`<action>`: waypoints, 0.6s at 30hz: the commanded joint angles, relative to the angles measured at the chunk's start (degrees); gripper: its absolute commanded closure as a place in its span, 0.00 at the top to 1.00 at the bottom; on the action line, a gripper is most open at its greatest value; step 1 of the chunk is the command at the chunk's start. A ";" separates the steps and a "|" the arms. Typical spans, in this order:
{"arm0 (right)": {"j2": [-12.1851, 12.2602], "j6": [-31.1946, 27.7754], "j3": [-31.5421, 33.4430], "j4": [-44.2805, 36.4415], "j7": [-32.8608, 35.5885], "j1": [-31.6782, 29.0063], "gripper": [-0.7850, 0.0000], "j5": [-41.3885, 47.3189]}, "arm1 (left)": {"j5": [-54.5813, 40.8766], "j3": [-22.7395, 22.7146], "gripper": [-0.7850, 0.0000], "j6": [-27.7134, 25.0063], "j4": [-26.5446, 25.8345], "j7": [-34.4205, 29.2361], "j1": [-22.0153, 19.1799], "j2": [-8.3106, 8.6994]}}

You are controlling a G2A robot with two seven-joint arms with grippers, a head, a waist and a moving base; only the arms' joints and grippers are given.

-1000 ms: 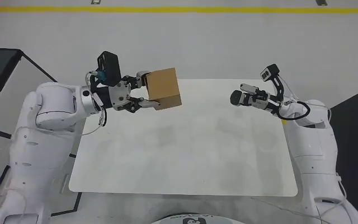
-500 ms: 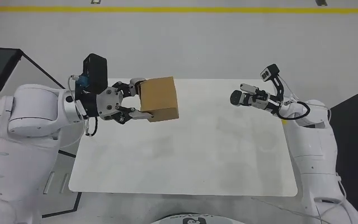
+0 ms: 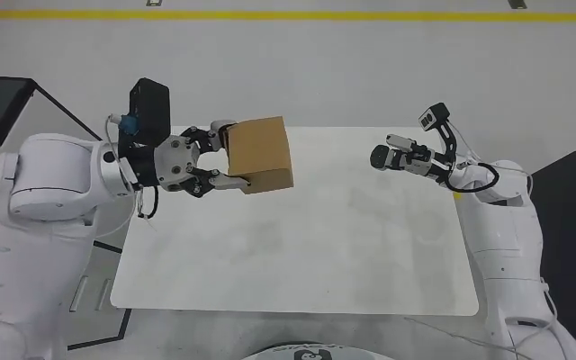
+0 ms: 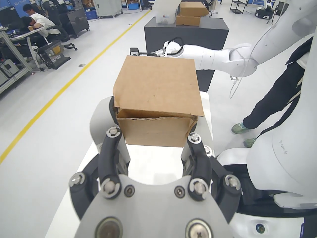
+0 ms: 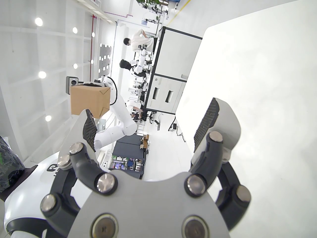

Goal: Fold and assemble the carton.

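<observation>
A brown carton, folded into a box shape, is held above the table's back left corner by my left gripper, which is shut on its near end. In the left wrist view the carton sits between the two fingers, with one flap edge slightly raised over the near face. My right gripper hangs open and empty over the table's far right side. In the right wrist view the right gripper shows both pads wide apart, and the carton appears far off.
The white table spreads below both arms with a bare top. A dark frame stands at the left beyond the table edge. A yellow floor line runs behind.
My left arm has shifted the carton: first down and left, then slightly back up and right. The wrist has drawn back toward the table's left edge. The right arm has not moved.
</observation>
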 commanded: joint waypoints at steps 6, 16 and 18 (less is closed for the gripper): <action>0.00 0.00 0.00 0.00 0.00 0.00 1.00 0.00 | -9.93 2.99 0.00 8.47 -3.30 -6.15 -8.48 0.62; 0.00 0.00 0.00 0.00 0.00 0.00 1.00 0.00 | -11.01 5.04 0.00 10.66 -4.15 -9.12 -12.65 0.86; 0.00 0.00 0.00 0.00 0.00 0.00 1.00 0.00 | -11.01 5.04 0.00 10.66 -4.15 -9.12 -12.65 0.86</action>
